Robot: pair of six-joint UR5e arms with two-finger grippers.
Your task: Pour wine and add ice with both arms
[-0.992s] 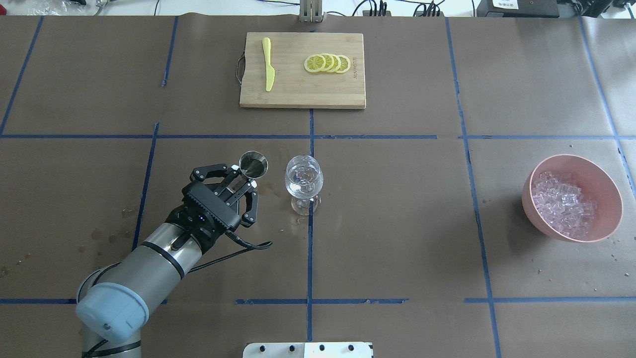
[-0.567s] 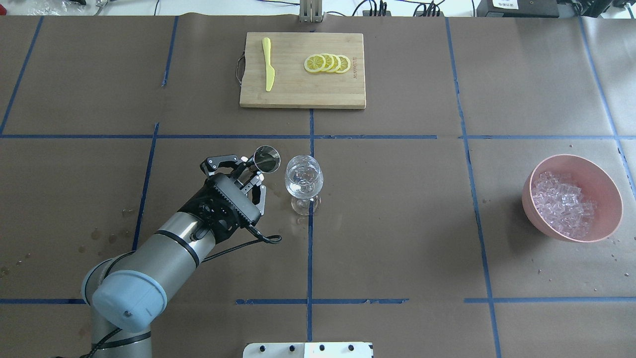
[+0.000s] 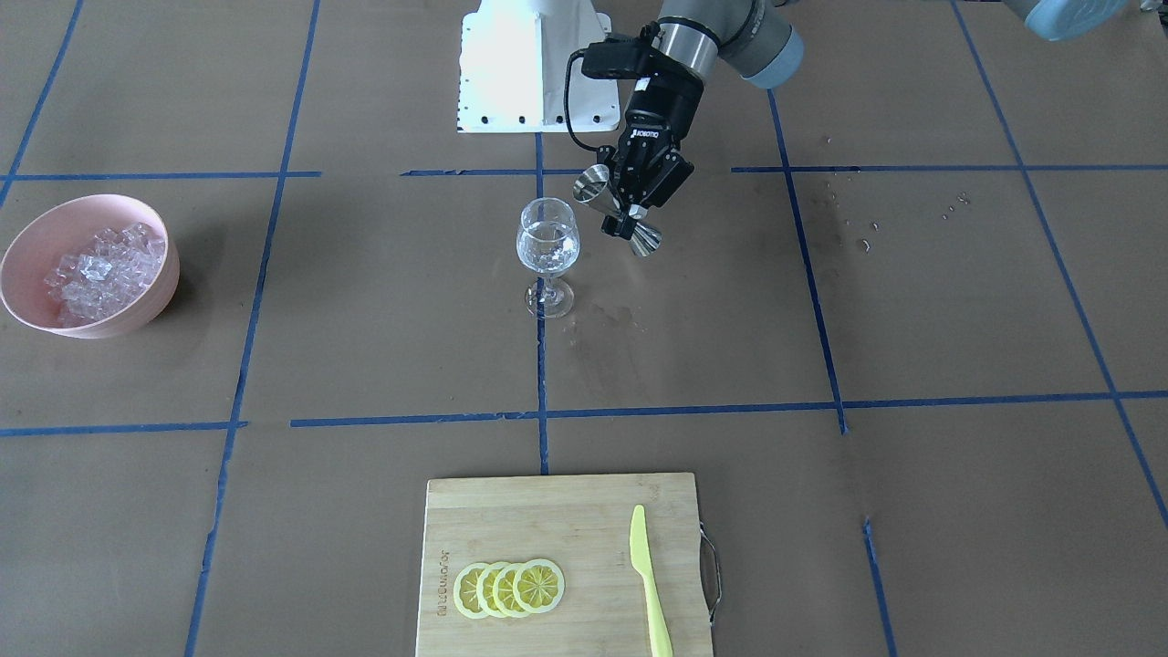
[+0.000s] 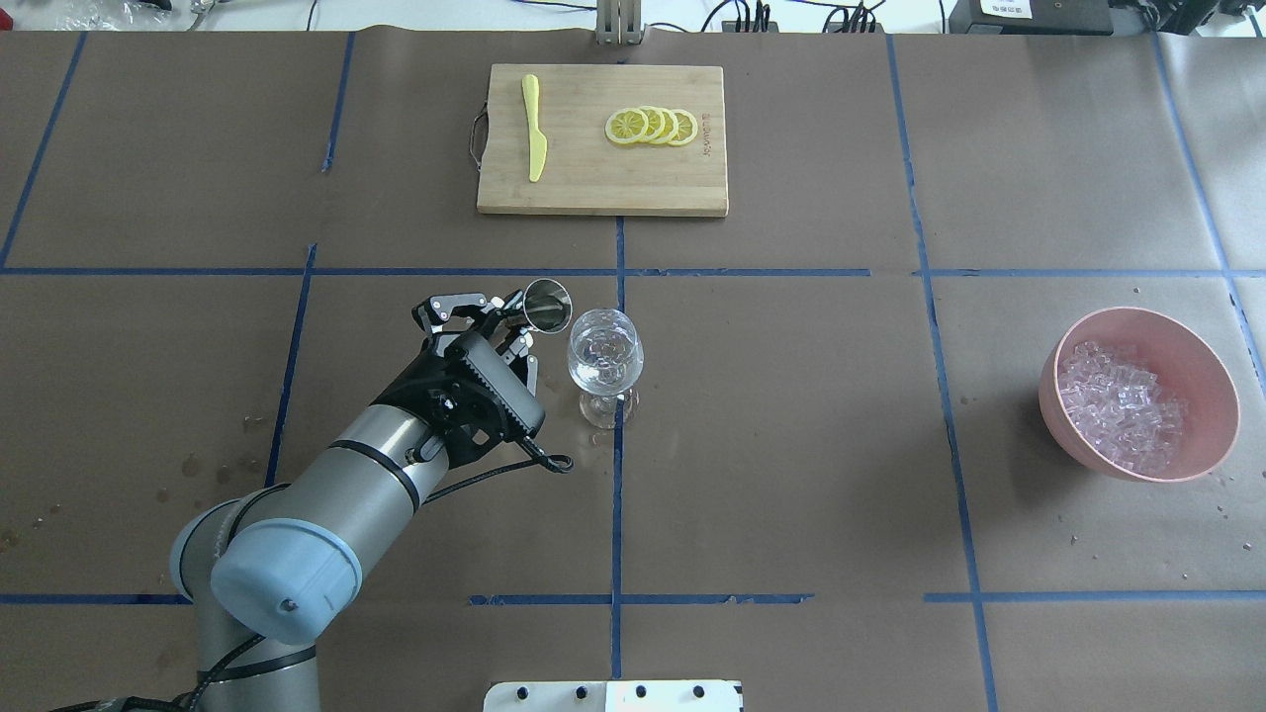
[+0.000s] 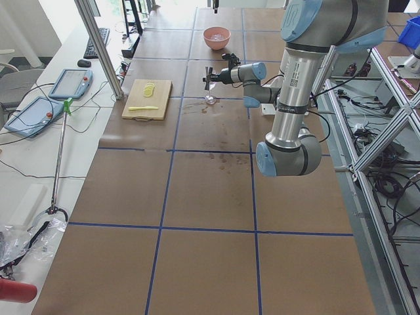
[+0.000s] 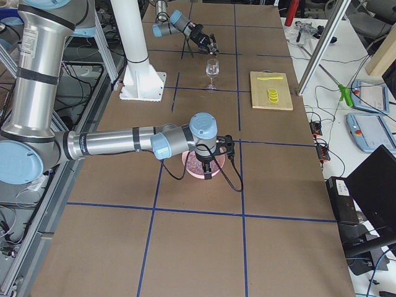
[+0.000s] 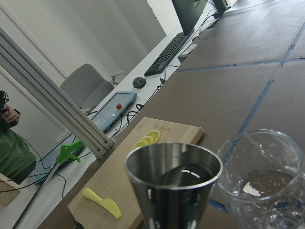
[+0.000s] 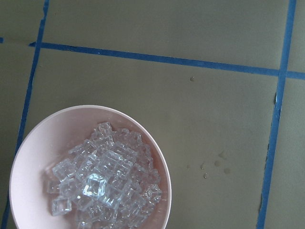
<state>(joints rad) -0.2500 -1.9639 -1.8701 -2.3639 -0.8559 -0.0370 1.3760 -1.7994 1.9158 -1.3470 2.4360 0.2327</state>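
my left gripper (image 4: 512,324) pinches a steel jigger (image 4: 547,304) at its waist, tilted, its mouth just beside the rim of the wine glass (image 4: 604,351). the wine (image 7: 259,183) sits low in that glass. my right gripper (image 6: 208,168) hangs over the pink bowl (image 8: 38,138) of ice (image 8: 102,183); its jaws are spread.

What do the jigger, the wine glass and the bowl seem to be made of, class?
Jigger: polished metal, likely stainless steel; it shows mirror-like reflections.
Wine glass: clear glass or clear plastic; the table shows through it.
Bowl: matte pink, probably plastic or ceramic; it is opaque, with no sharp glints.
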